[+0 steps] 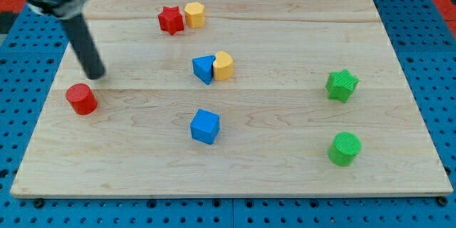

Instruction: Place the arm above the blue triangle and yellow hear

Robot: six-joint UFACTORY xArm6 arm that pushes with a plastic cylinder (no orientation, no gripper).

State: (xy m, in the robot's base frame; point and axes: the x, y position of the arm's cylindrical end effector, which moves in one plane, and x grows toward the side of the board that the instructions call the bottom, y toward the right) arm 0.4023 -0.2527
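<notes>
Blue triangle and yellow heart sat touching each other near the middle of the table, with the red star and yellow hexagon above them toward the view's top and the blue cube below. My tip was well apart from the pair at the view's left, just above the red cylinder; the arm carried no hand, only the bare rod. To do the step well, I judged the tip should sweep toward the view's right along the open strip between the star pair and the triangle, stopping just above the touching pair without nudging either.
</notes>
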